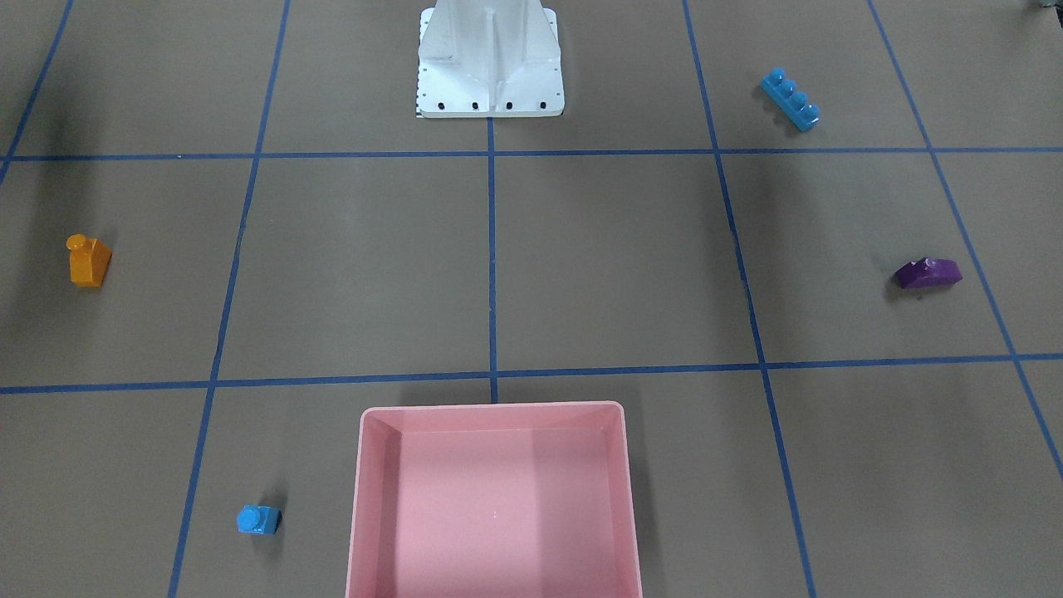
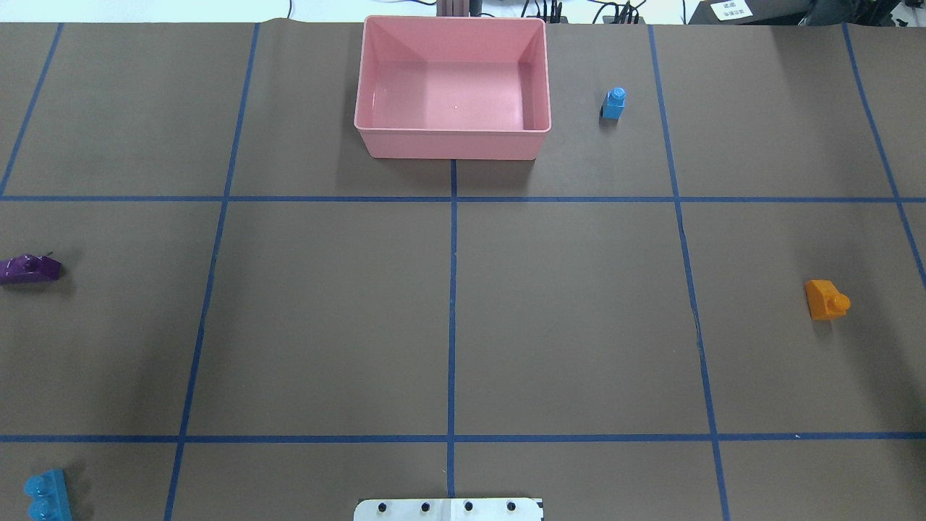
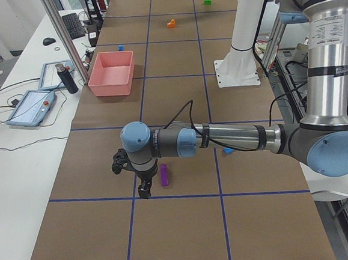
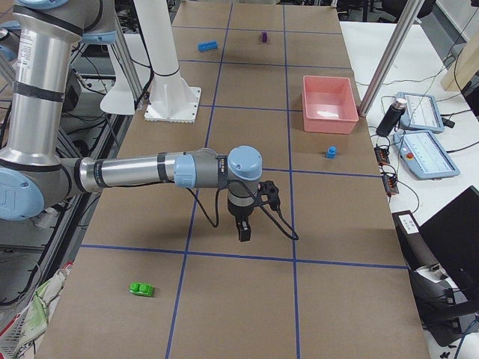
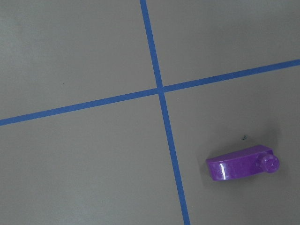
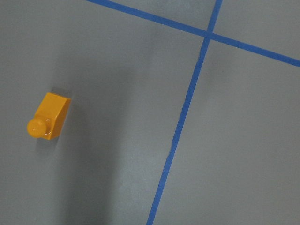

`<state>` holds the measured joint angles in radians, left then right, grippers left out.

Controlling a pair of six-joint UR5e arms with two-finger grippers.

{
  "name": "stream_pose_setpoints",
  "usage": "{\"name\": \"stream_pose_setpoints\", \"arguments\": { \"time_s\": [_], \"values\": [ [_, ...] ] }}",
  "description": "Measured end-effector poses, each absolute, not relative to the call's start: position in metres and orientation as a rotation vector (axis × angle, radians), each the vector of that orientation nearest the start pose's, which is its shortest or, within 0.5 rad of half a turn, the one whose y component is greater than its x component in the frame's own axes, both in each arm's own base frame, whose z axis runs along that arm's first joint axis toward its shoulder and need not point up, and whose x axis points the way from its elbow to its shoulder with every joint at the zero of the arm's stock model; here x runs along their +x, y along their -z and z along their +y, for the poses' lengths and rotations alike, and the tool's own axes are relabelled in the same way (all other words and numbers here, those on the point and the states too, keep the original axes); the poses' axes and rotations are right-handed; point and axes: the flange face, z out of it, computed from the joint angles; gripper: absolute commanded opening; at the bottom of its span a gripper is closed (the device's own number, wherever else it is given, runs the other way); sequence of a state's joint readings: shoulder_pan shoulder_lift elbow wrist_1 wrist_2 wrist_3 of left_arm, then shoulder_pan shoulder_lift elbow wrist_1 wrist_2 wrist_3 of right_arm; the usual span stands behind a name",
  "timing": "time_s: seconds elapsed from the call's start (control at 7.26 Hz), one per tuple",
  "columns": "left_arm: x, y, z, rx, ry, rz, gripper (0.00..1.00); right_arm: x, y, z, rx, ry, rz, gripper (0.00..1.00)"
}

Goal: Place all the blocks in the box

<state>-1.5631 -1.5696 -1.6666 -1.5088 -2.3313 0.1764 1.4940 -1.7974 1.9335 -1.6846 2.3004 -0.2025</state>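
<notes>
The pink box (image 2: pixel 448 145) stands with nothing in it at the far middle of the table. A tiny blue block (image 2: pixel 615 103) sits just to its right. An orange block (image 2: pixel 826 299) lies at the right and a purple block (image 2: pixel 29 269) at the left edge. A long blue block (image 2: pixel 45 495) lies at the near left. A green block (image 4: pixel 141 288) shows only in the exterior left and right views. My left gripper (image 3: pixel 144 192) hangs well above the table near the purple block (image 3: pixel 163 174). My right gripper (image 4: pixel 244 233) points down at the table. I cannot tell whether either is open or shut.
The white base plate (image 1: pixel 490 91) of the robot's column stands at the near middle. A side table beyond the box's edge holds teach pendants (image 3: pixel 30 108) and a black bottle (image 3: pixel 67 78). An aluminium post (image 4: pixel 400 45) rises beside the box.
</notes>
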Motion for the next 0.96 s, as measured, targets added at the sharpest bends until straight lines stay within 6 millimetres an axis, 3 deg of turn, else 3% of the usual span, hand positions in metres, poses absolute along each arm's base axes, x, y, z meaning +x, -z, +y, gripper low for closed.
{"name": "stream_pose_setpoints", "arguments": {
  "time_s": [0.28, 0.41, 0.83, 0.96],
  "values": [
    [-0.061, -0.619, -0.484, 0.138, -0.207, 0.75, 1.0, 0.036, -0.592, -0.4, 0.074, 0.276, -0.729, 1.0],
    [-0.061, -0.619, -0.481, 0.159, -0.214, 0.747, 1.0, 0.036, -0.58, -0.408, 0.1, 0.285, -0.728, 1.0],
    [-0.059, -0.607, -0.49, 0.216, -0.234, 0.746, 1.0, 0.031, -0.547, -0.445, 0.194, 0.323, -0.732, 1.0],
    [-0.058, -0.603, -0.504, 0.254, -0.25, 0.742, 1.0, 0.025, -0.545, -0.461, 0.225, 0.342, -0.751, 1.0]
  ]
}}
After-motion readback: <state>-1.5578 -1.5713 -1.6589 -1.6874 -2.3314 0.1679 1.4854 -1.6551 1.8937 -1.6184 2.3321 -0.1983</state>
